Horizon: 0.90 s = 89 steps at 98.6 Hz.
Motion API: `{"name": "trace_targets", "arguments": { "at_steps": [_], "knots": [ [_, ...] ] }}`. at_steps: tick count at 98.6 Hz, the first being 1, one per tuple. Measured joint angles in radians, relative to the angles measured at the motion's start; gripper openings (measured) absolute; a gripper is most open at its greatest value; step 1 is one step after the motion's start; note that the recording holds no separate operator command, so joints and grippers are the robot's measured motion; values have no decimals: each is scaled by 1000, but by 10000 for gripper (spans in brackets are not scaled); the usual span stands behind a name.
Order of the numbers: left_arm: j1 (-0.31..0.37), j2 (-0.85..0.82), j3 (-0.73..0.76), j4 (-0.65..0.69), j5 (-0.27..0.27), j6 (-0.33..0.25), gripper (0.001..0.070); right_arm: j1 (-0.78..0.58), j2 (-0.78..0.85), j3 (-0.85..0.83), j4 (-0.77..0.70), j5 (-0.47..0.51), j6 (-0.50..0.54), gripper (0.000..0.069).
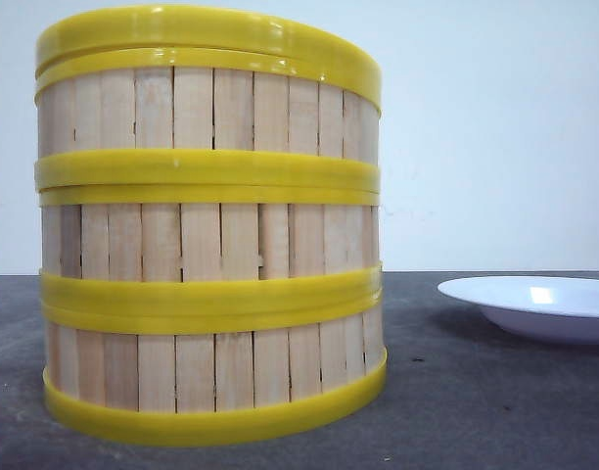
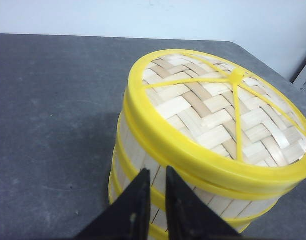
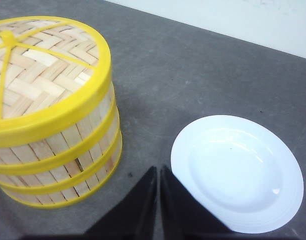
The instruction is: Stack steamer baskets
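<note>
Steamer baskets [image 1: 211,245] stacked three high on grey bench [image 1: 476,401] in front view, white plate [image 1: 534,305] at 3 o'clock. Left wrist view: woven lid [image 2: 218,115] topping stack, left claw [image 2: 158,200] narrowed to a slit, holding nothing. Right wrist view: right claw [image 3: 158,200] pinched almost closed, empty, between stack and plate.

In the front view neither hand shows, and the white plate [image 1: 534,305] is cut off at the frame's right edge. The three stacked steamer baskets [image 1: 211,235] hide the worktop [image 1: 476,411] behind them. From the left hand [image 2: 154,200], the stack's lower rings are cut off by the frame. From the right hand [image 3: 158,200], the woven lid [image 3: 38,75] beyond its fingertips runs off the frame, and the baskets' interiors are hidden beneath it.
</note>
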Motion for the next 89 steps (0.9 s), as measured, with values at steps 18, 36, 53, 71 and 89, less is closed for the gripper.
{"name": "trace_targets", "arguments": {
  "at_steps": [18, 36, 53, 71, 89],
  "knots": [
    [0, 0, 0, 0, 0, 0, 29, 0, 0, 0, 0, 0, 0, 6],
    [11, 0, 0, 0, -89, 25, 29, 0, 0, 0, 0, 0, 0, 6],
    [251, -138, -307, 209, -334, 124, 29, 0, 0, 0, 0, 0, 0, 6],
    [274, -253, -488, 321, -335, 151, 29, 0, 0, 0, 0, 0, 0, 6],
    [277, -300, -586, 351, -335, 153, 29, 0, 0, 0, 0, 0, 0, 6]
  ]
}}
